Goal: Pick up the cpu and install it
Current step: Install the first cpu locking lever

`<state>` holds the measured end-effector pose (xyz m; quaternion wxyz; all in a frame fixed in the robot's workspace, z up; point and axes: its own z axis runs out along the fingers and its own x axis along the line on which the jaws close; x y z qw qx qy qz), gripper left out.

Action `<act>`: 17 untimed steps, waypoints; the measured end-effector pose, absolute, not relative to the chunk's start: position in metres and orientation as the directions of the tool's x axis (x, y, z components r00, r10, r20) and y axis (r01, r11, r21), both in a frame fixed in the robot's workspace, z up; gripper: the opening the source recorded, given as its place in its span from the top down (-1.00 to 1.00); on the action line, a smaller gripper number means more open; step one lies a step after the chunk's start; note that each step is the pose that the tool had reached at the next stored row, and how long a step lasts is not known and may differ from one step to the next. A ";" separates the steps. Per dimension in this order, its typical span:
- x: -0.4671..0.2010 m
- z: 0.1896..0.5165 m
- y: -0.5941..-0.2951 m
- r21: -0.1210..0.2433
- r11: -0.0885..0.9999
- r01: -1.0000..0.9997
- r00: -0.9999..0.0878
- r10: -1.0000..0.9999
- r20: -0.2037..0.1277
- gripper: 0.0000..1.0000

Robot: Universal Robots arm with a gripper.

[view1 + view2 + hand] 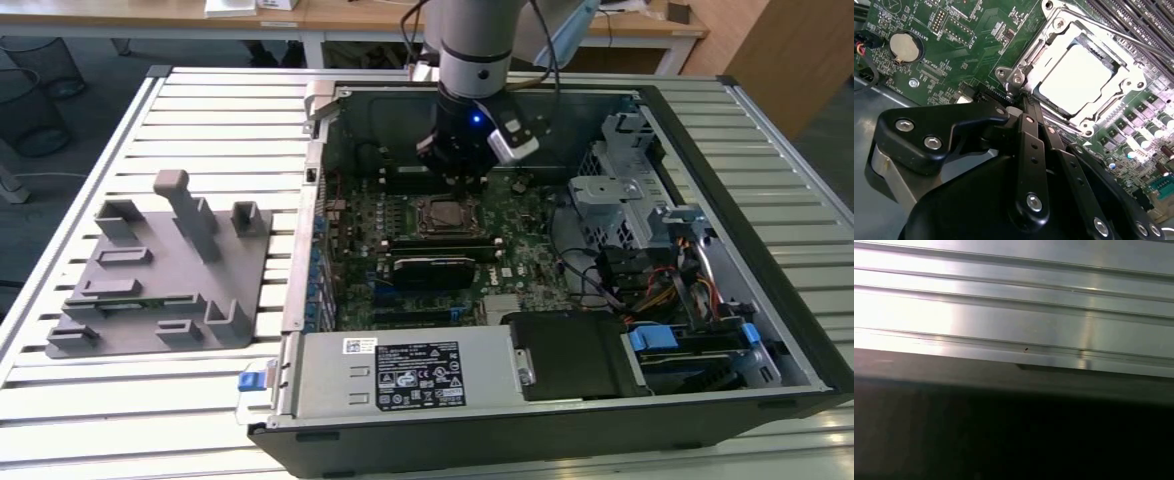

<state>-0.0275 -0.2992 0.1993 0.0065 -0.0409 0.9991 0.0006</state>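
Cpu: the cpu [1076,80] already lies flat inside the socket frame [1134,85] on the motherboard [534,255].
Fingers: gripper [1024,100] pinched narrow, empty, tips beside the frame's corner.
Care: lift straight, don't nudge the chip.

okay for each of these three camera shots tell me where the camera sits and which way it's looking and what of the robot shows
Exterior view: off the arm, high, looking down on the open computer case; arm and gripper over the socket.
Second wrist view: on the arm, facing the motherboard; gripper linkage in front, cpu seated in the socket.
First wrist view: on the arm, facing ribbed metal.
Exterior and second wrist views share the cpu.
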 end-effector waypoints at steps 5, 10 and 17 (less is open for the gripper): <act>-0.028 0.197 -0.299 -0.012 0.997 -0.082 -0.997 -0.082 -0.012 0.79; -0.028 0.197 -0.299 -0.014 0.997 -0.082 -0.997 -0.082 -0.011 0.79; -0.028 0.203 -0.300 -0.013 0.997 -0.082 -0.997 -0.082 -0.011 0.79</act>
